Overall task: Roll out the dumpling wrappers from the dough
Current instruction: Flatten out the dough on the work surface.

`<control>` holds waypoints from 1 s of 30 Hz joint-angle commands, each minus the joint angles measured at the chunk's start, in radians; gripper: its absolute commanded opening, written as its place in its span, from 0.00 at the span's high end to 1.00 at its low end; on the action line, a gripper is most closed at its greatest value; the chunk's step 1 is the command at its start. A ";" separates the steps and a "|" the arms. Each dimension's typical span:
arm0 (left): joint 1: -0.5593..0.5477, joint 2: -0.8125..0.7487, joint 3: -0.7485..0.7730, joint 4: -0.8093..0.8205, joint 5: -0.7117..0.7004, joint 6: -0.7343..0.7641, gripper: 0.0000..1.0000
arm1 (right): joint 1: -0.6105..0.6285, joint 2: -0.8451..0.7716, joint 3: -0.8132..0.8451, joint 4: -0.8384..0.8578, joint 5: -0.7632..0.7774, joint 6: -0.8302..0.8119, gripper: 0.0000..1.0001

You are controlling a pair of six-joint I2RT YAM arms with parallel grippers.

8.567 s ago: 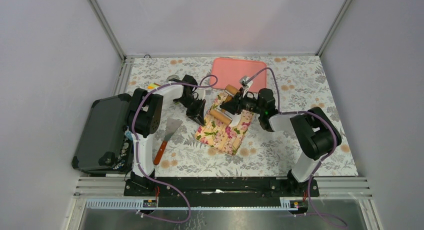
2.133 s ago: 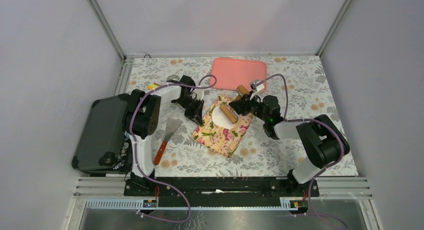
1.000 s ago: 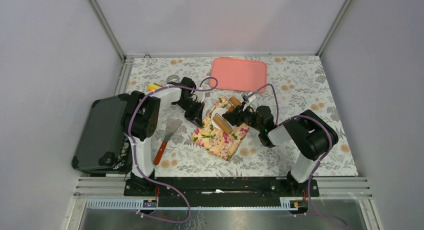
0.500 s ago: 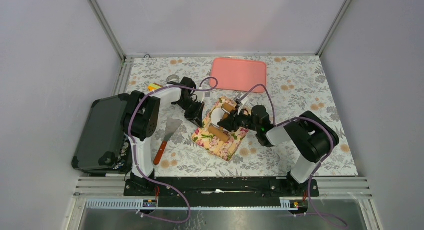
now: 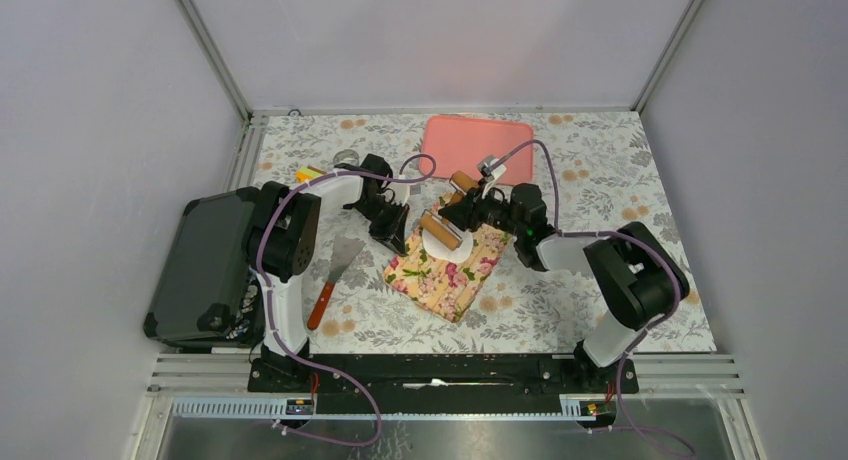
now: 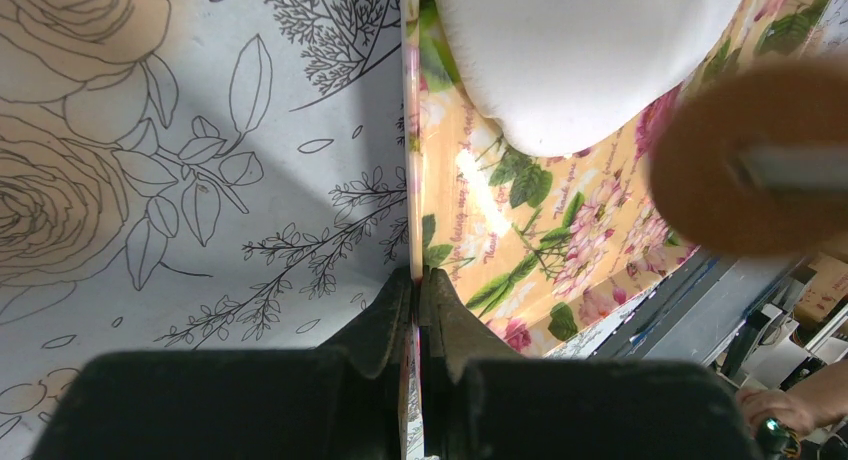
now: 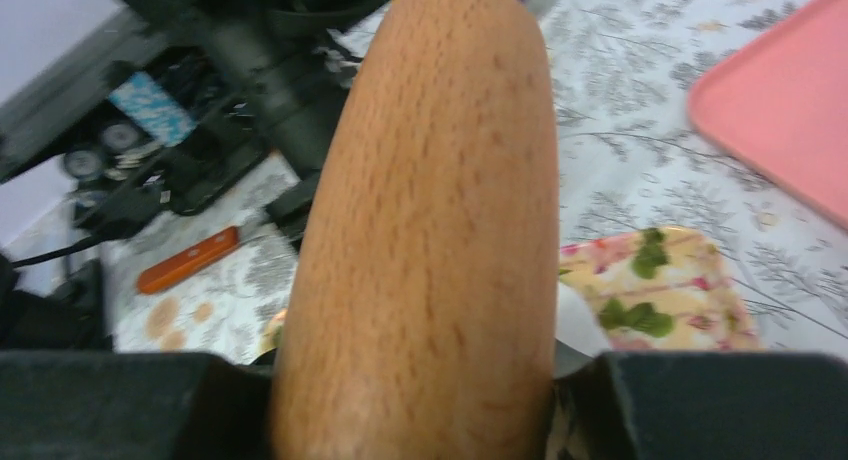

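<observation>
Right gripper [image 5: 466,213], mid-table, is largely hidden. In its own wrist view the rolling pin [image 7: 440,220] fills most of the frame, & only dark finger bulk is seen at the two bottom corners. In the left wrist view the pin's near end is shown as a blurred brown disc, out of focus. The dough [image 6: 580,50] is cut off at the top of that view, so its full outline can't be read. From above it is partly covered by the pin & the right gripper, w/ only a white patch exposed.

The right gripper is clamped round the wooden handle between the pin's two rollers. The pin is held diagonally, its near end over the dough. Contact btwn pin & dough can't be confirmed.

Left gripper [image 6: 416,276] is closed tight on the left edge of the flowered mat [image 6: 500,210], w/ the thin edge pinched btwn both fingers. The dough is seen flattened on the mat, near that pinch but apart from it.

A pink tray [image 5: 478,148] is set at the far side, apart from the mat. A spatula [image 5: 337,265] w/ orange handle is laid on the tablecloth [image 6: 150,180] left of the mat, beside the left arm. A black case [image 5: 200,270] is placed at the table's left edge.
</observation>
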 commanded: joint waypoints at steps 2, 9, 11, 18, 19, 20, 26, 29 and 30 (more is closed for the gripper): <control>-0.016 0.038 -0.048 0.010 -0.120 0.067 1.00 | -0.009 0.127 0.051 0.031 0.131 -0.109 1.00; -0.015 0.034 -0.050 0.012 -0.116 0.070 1.00 | 0.007 0.142 -0.016 -0.051 0.176 -0.189 1.00; -0.014 0.033 -0.051 0.013 -0.118 0.067 1.00 | 0.023 0.130 -0.045 -0.072 0.172 -0.189 1.00; -0.014 0.031 -0.053 0.017 -0.120 0.064 1.00 | 0.046 0.132 -0.069 -0.183 0.165 -0.191 1.00; -0.014 0.030 -0.053 0.019 -0.119 0.064 1.00 | 0.047 0.130 -0.076 -0.188 0.161 -0.191 1.00; -0.014 0.030 -0.054 0.020 -0.119 0.064 1.00 | 0.049 0.129 -0.080 -0.195 0.156 -0.191 1.00; -0.014 0.030 -0.055 0.020 -0.120 0.062 1.00 | 0.062 0.129 -0.084 -0.242 0.117 -0.205 1.00; -0.012 0.030 -0.055 0.023 -0.120 0.058 1.00 | 0.071 0.135 -0.077 -0.264 0.071 -0.207 1.00; -0.011 0.030 -0.055 0.022 -0.121 0.058 1.00 | 0.076 0.137 -0.074 -0.273 0.062 -0.208 1.00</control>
